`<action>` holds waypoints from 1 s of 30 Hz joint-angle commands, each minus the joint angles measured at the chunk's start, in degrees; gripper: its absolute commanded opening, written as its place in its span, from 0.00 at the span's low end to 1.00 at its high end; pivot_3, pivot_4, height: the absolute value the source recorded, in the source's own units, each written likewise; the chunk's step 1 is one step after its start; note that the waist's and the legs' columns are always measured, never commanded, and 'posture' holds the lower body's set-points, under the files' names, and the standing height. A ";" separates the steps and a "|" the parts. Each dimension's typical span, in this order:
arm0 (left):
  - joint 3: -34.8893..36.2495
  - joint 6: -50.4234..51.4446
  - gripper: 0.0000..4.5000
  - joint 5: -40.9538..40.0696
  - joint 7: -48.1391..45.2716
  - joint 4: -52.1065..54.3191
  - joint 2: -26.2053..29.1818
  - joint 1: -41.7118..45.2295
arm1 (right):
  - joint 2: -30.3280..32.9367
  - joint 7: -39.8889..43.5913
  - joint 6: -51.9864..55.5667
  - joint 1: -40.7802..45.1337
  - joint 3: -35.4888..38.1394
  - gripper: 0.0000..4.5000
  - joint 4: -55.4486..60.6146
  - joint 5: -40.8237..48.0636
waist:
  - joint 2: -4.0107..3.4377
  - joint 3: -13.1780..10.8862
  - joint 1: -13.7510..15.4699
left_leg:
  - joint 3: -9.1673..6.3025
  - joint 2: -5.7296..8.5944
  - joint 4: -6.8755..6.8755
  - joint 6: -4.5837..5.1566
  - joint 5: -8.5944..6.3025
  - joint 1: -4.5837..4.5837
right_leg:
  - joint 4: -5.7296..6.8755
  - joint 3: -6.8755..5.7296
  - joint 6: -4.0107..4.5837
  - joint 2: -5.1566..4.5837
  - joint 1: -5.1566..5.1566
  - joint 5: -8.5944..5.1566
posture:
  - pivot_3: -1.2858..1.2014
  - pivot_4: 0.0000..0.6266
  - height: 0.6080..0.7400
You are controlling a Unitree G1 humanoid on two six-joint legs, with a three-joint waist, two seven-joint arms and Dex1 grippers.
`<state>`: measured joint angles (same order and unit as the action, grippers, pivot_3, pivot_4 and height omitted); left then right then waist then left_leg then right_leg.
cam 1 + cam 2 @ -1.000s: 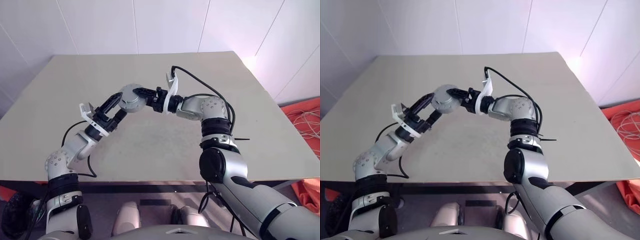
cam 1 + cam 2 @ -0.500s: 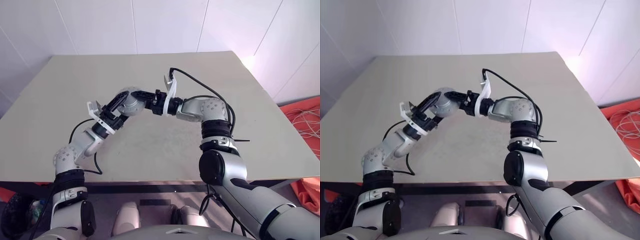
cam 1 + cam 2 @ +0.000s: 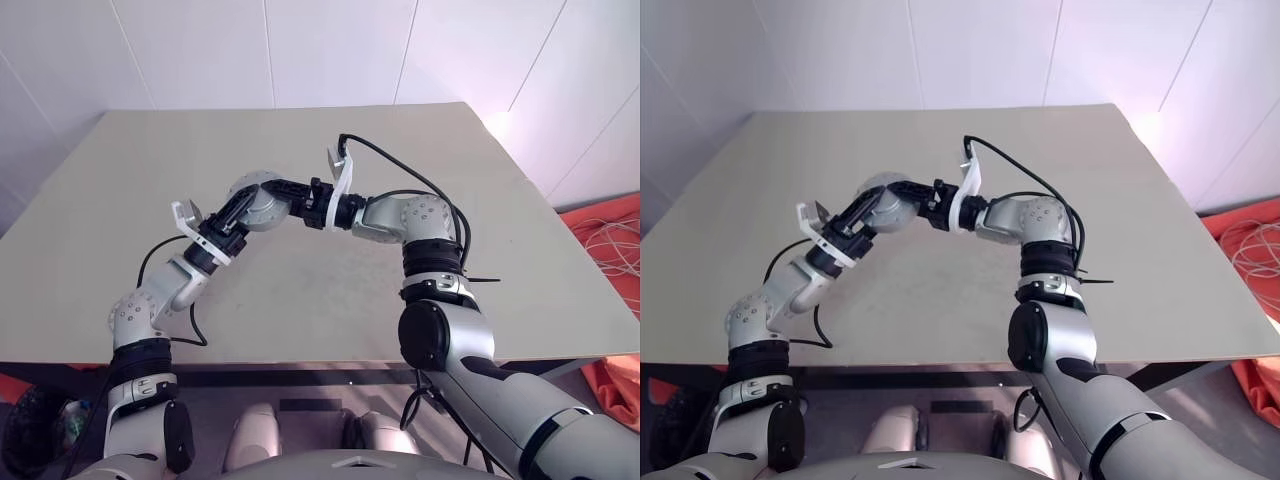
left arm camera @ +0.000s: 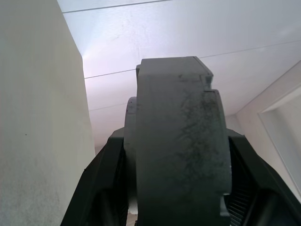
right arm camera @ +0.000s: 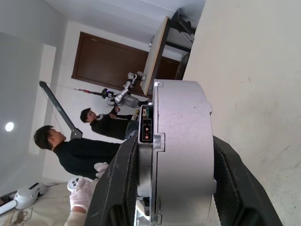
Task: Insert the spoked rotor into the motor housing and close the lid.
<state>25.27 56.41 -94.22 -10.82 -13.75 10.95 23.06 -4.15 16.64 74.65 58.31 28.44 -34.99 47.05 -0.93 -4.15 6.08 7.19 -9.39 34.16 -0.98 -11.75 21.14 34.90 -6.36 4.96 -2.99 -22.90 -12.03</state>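
You see the motor housing point(image 3: 258, 203) held above the tabletop point(image 3: 330, 290), clamped by left pincer point(image 3: 240, 212) and right pincer point(image 3: 285, 190).

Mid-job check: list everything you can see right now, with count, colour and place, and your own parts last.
Round silver-grey metal motor housing: one, held flat above the table between both grippers.
Beige rectangular table: one, beneath the arms, with bare top around them.
White panelled walls: behind the table.
Orange cloth with pale cables: one heap, on the floor past the table's right edge.
People in dark tops: two, in the room's background in the right wrist view; one wears a white glove.
Brown door: one, behind them.
Left gripper: black fingers closed on the motor housing.
Right gripper: black fingers closed on the motor housing from the opposite side.
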 commanded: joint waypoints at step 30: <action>7.49 -12.98 0.46 9.45 -0.06 2.57 0.77 -2.77 | 4.06 2.52 -11.23 -2.13 -7.21 0.99 2.19 -4.58 | 0.02 0.01 -0.14 | -0.01 0.00 0.02 0.01 0.00 0.00 | 0.00 0.00 -0.02 0.00 0.02 0.00 | 0.52 0.00 1.00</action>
<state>30.80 45.18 -84.66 -10.61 -14.11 11.06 19.82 -0.29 18.60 64.18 55.50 21.27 -33.69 42.28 -0.91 -4.15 5.94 7.19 -9.39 34.18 -0.97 -11.76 21.14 34.89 -6.36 4.94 -2.99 -22.88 -12.03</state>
